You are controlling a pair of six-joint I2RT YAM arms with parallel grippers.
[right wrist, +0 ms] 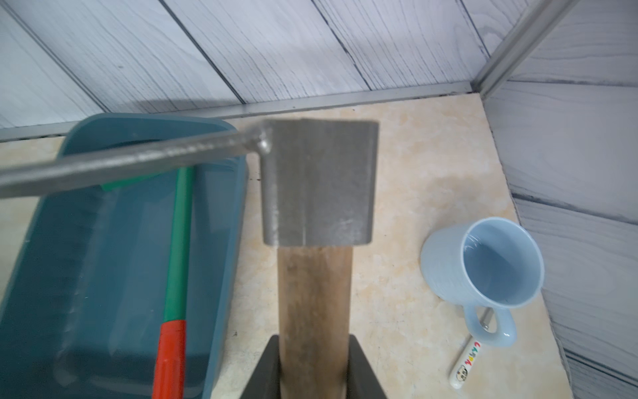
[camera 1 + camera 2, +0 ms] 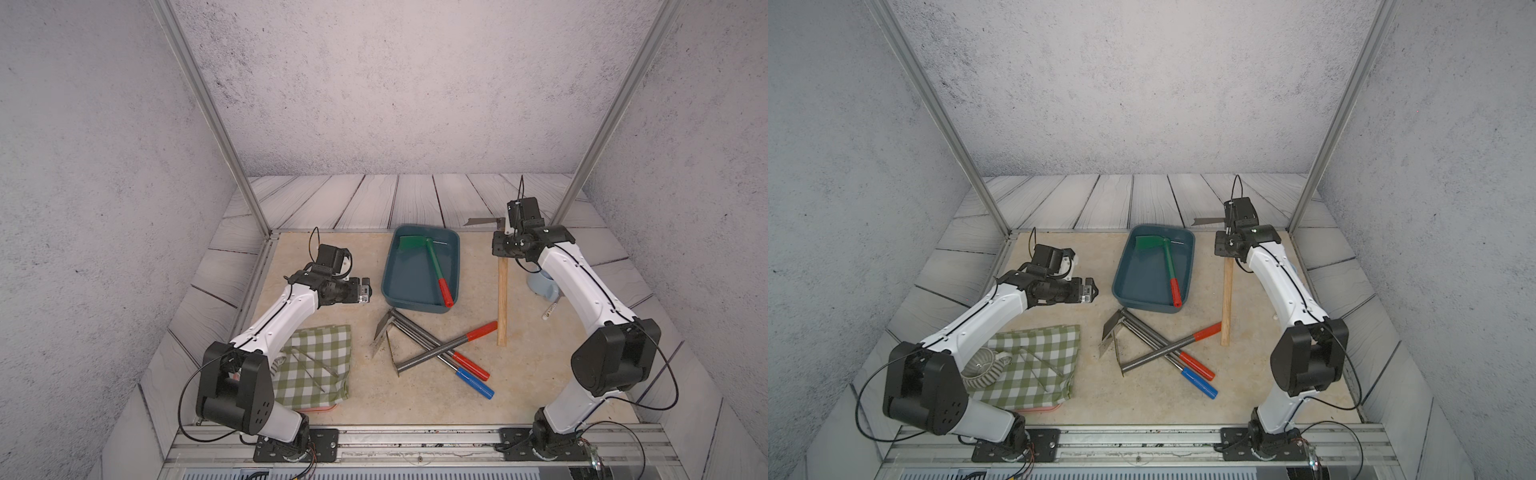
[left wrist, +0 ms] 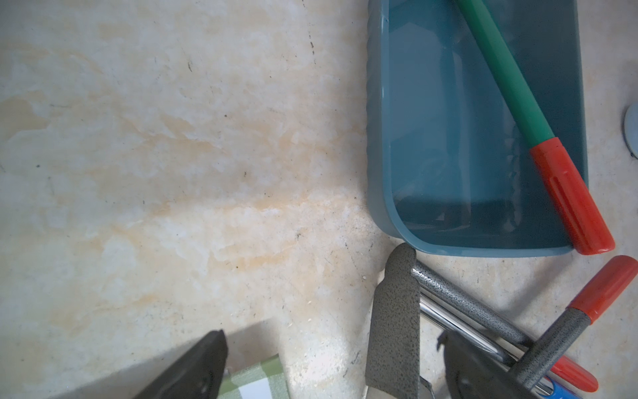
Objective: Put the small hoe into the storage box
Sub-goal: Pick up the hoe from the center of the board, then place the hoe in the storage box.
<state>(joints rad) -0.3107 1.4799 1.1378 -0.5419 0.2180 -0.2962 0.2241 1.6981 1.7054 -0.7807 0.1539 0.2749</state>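
While left gripper [image 2: 367,291] gapes, right gripper [image 1: 315,349] seemingly clamps the hoe [image 2: 502,303].

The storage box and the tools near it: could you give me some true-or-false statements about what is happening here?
1. The right gripper grips a wooden-handled hoe. True.
2. The storage box is empty. False: a green hoe with a red grip lies in it.
3. The left gripper is open and holds nothing. True.
4. The light blue mug stands inside the box. False: it stands on the table, outside the box.
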